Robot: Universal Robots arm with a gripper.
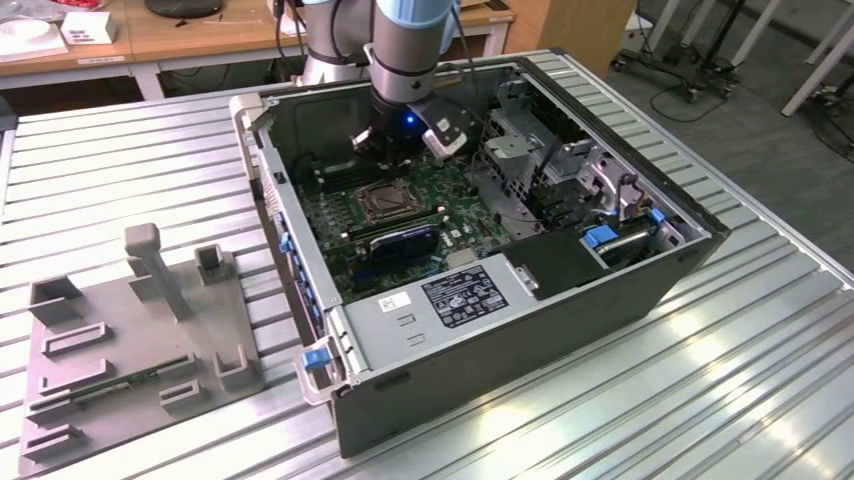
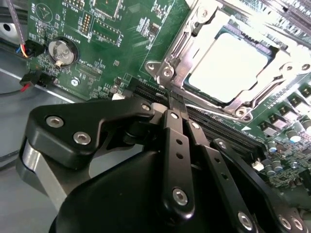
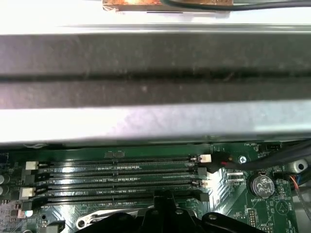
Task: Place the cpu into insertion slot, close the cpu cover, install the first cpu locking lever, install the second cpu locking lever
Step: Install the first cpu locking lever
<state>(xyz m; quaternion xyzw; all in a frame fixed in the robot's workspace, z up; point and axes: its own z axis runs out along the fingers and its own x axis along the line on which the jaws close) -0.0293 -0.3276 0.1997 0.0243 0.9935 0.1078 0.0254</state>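
From my station I have the gripper (image 2: 173,99) down inside the open computer case (image 1: 574,300), low over the green circuit board (image 2: 121,29), its fingers pressed together with the tips at the corner of the socket hardware. I can make out nothing pinched between them, though a thin lever wire there would be hard to see. The cpu (image 2: 227,65) sits flat in the insertion slot (image 1: 360,200), its pale metal top showing through the cut-out of the cpu cover (image 2: 181,46), which lies down around it, so I judge the seating and the cover step done. A thin bright rod runs along the socket edge just beyond the fingertips; I take it for a locking lever, which would explain why the closed tips sit at that corner and not over the chip: narrow joined fingers make a good pusher for a thin rod. Whether either lever is hooked I cannot tell. In the first wrist view the long memory slots (image 3: 116,174) lie beside the socket, under the case wall. A coin battery (image 2: 63,51) sits well clear on the board. A grey fixture (image 1: 134,340) rests on the slatted table (image 1: 120,170) at the exterior view's left, apart from the case
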